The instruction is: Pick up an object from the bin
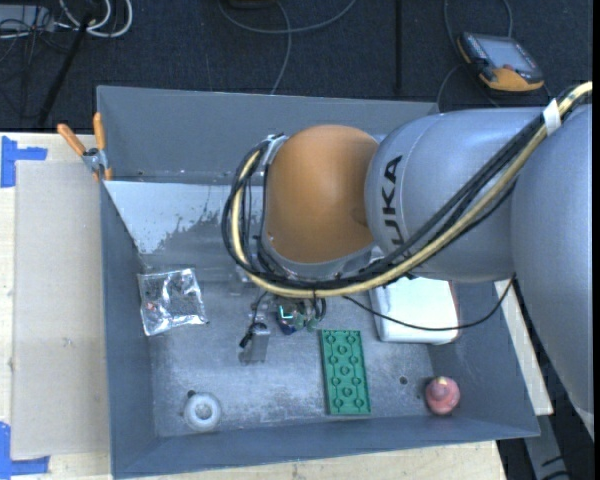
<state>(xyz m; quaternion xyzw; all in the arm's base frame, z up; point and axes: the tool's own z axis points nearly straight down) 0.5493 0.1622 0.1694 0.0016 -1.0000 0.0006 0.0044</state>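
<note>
My gripper (253,344) hangs below the arm's orange cover, low over the bin floor near the middle. It is over bare floor, between a crumpled clear plastic wrapper (170,301) to its left and a green studded building plate (343,371) to its right. The plate lies flat, with its long side running toward the front wall. Nothing shows in the gripper.
A flat white box (416,310) lies at the right, partly under the arm. A small pinkish ball (442,395) sits in the front right corner and a white ring-shaped cap (201,409) near the front left. The arm and its orange cover hide the bin's middle back.
</note>
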